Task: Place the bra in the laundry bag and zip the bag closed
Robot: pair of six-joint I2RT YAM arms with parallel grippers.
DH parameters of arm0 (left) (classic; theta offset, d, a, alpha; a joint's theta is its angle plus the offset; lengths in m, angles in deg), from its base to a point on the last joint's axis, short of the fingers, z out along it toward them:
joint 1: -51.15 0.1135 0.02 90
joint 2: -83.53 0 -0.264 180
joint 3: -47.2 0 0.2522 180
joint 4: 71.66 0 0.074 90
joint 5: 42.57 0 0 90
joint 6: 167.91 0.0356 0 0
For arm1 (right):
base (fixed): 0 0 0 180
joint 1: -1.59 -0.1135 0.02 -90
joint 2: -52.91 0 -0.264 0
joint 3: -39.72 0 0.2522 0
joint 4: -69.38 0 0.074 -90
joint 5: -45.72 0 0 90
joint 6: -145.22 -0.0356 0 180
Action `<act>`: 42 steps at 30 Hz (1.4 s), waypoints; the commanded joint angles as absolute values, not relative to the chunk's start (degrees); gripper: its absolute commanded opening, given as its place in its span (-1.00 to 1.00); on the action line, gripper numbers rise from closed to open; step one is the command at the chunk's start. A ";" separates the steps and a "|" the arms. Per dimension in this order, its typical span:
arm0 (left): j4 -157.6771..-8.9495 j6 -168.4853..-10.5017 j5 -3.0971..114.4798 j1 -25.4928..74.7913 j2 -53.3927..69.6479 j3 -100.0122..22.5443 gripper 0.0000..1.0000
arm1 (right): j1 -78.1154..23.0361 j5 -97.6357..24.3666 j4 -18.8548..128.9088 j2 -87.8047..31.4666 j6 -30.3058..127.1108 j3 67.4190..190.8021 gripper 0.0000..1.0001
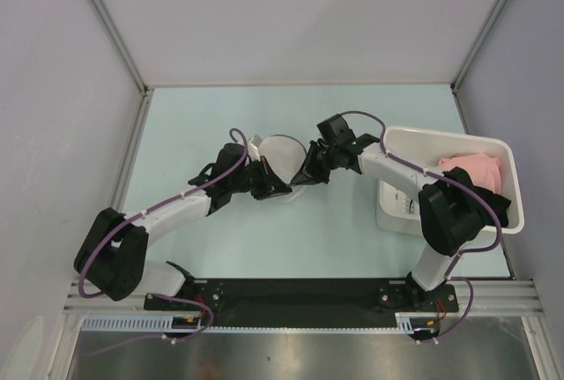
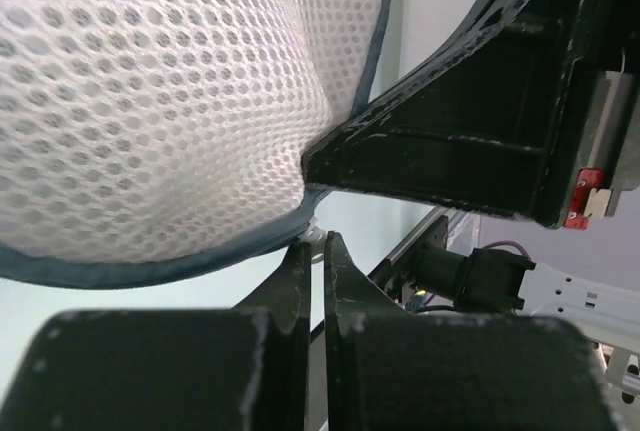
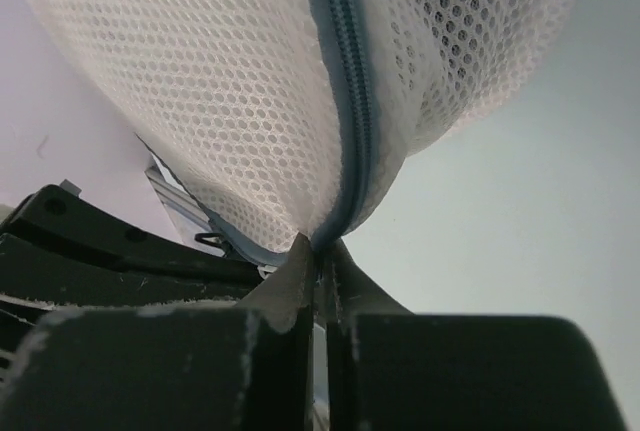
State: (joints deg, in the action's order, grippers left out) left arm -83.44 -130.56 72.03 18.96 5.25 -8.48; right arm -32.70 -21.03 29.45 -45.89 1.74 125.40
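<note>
The laundry bag (image 1: 282, 155) is up off the table (image 1: 264, 248), in the middle, with the two arms meeting at it. It is round, white and full of little holes.

The left end effector (image 2: 316, 241) is pinched tight. Its tips hold the dark rim at the bottom of the bag. The right end effector (image 3: 320, 251) is pinched tight too, and it grips the bag right where the zipper (image 3: 345, 71) comes down to its tips.

I cannot see the bra in any view. The bag looks puffy and round, so I think the bra is already inside, but the mesh hides it and I cannot be sure. The white bin (image 1: 520, 186) on the right holds a pink garment (image 1: 471, 168) and a black garment (image 1: 495, 199), and those are not part of the job.

In the right wrist view, the part of the zipper I can see looks shut, with its teeth together. The rest of the zipper goes round the bag out of sight, so I cannot tell if it is shut all the way.

My guess is that the job is near its end. What may be left is to close the last bit of the zipper and set the bag down.
</note>
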 commanded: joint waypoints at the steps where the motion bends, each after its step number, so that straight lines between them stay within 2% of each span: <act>1: -84.62 -126.44 73.88 21.96 6.54 -8.66 -1.00 | -30.06 -22.74 28.90 -45.61 6.69 126.34 -1.00; 5: -97.94 -116.26 72.66 29.85 5.40 -11.12 -1.00 | -26.98 -18.80 26.53 -46.14 14.42 126.87 -1.00; 10: -106.50 -104.38 69.58 35.41 3.91 -16.57 -1.00 | -24.35 -16.95 26.35 -45.52 22.16 127.39 -1.00; 18: -100.37 -111.81 76.69 31.21 5.22 -16.85 -1.00 | -24.16 -17.11 23.38 -53.51 23.76 139.92 -1.00; 20: -93.88 -116.04 78.97 29.10 5.66 -15.09 -1.00 | -24.16 -17.82 19.79 -56.33 21.83 143.28 -0.60; 21: -91.51 -120.58 79.24 28.31 5.92 -13.08 -1.00 | -24.16 -18.26 18.20 -56.68 20.95 145.82 -0.26; 24: -85.60 -126.41 78.29 26.19 5.93 -10.87 -1.00 | -24.25 -18.44 14.67 -54.59 16.47 143.59 0.19; 27: -82.44 -129.32 76.88 24.78 5.22 -10.42 -1.00 | -25.04 -16.77 17.73 -47.22 11.29 134.30 0.28; 31: -81.55 -130.03 76.96 23.47 4.08 -11.65 -1.00 | -27.06 -15.62 27.11 -40.18 5.48 126.00 0.29; 37: -81.02 -130.65 76.96 22.15 3.64 -12.18 -1.00 | -29.88 -16.76 32.24 -41.74 1.17 124.93 0.19; 42: -80.58 -131.00 76.78 21.27 3.99 -11.74 -1.00 | -30.05 -16.85 32.86 -45.43 1.60 126.60 0.00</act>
